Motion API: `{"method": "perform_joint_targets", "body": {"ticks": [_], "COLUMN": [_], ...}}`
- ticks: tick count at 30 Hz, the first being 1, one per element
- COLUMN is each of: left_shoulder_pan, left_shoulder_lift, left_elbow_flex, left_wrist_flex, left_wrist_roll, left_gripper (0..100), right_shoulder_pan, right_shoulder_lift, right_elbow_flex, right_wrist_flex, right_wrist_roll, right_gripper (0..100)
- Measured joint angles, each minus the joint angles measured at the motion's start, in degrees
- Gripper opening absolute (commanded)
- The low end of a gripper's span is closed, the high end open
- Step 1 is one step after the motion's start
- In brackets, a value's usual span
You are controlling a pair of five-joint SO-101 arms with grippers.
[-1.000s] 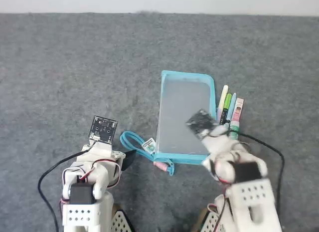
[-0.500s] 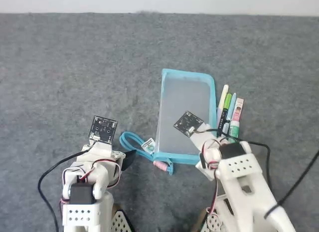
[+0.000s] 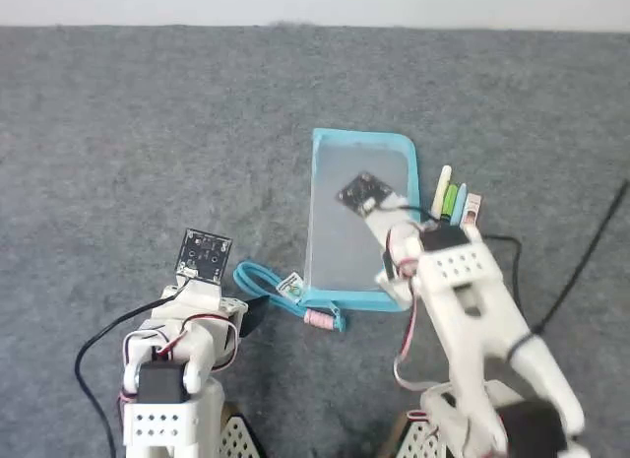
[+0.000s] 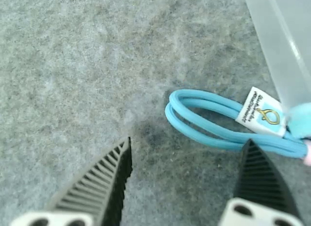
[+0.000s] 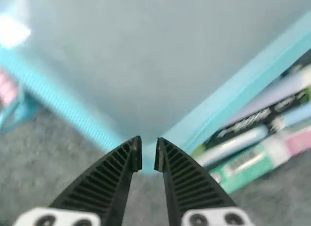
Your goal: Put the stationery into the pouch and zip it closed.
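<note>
A translucent pouch (image 3: pixel 345 236) with a teal border lies flat mid-table, its pink zipper pull (image 3: pixel 320 319) at the near corner. Several pens (image 3: pixel 453 201) lie side by side along its right edge. My right arm (image 3: pixel 455 281) stretches over the pouch's near right part. My right gripper (image 5: pixel 146 156) is shut with nothing in it, over the pouch's teal edge (image 5: pixel 228 92) beside the pens (image 5: pixel 252 138). My left gripper (image 4: pixel 184 177) is open, low over the carpet, facing the pouch's blue cord loop (image 4: pixel 209 124) and white tag (image 4: pixel 262 112).
Grey carpet covers the whole table, with free room to the left of the pouch and beyond it. The cord loop (image 3: pixel 261 279) lies between my left arm (image 3: pixel 187 340) and the pouch. A black cable (image 3: pixel 581 271) trails off to the right.
My right arm has stretched forward over the pouch, now covering the pens' near ends. The pouch has shifted slightly away. The left arm has not moved.
</note>
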Motion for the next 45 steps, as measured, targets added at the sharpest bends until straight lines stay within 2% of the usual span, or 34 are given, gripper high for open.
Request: {"method": "perform_joint_targets", "body": {"ticks": [3, 8, 11, 15, 20, 26, 34, 40, 45], "left_shoulder_pan": [0.00, 0.00, 0.00, 0.00, 0.00, 0.00, 0.00, 0.00, 0.00], "left_shoulder_lift": [0.00, 0.00, 0.00, 0.00, 0.00, 0.00, 0.00, 0.00, 0.00], "left_elbow_flex": [0.00, 0.00, 0.00, 0.00, 0.00, 0.00, 0.00, 0.00, 0.00], "left_wrist_flex": [0.00, 0.00, 0.00, 0.00, 0.00, 0.00, 0.00, 0.00, 0.00], "left_wrist_roll": [0.00, 0.00, 0.00, 0.00, 0.00, 0.00, 0.00, 0.00, 0.00], "left_gripper": [33, 33, 33, 33, 33, 33, 33, 33, 33], "right_shoulder_pan": [0.00, -1.58, -2.64, -7.47, -7.12, -1.93, 2.02, 5.54, 5.54], "right_shoulder_lift": [4.40, 1.93, -4.92, -13.36, -14.07, -2.11, 22.95, 27.78, 27.87], "right_elbow_flex": [-6.07, -7.74, -3.69, 5.36, 9.93, 7.12, -10.46, -19.78, -25.58], "right_wrist_flex": [1.32, 8.35, 10.02, 11.87, 9.41, 1.14, -2.46, -2.64, -2.64], "right_wrist_roll": [-1.93, -1.14, 0.88, 7.74, 9.14, 7.56, 2.55, 1.93, -5.45], "right_gripper": [7.3, 7.3, 7.3, 7.3, 7.3, 7.3, 7.3, 7.3, 7.3]}}
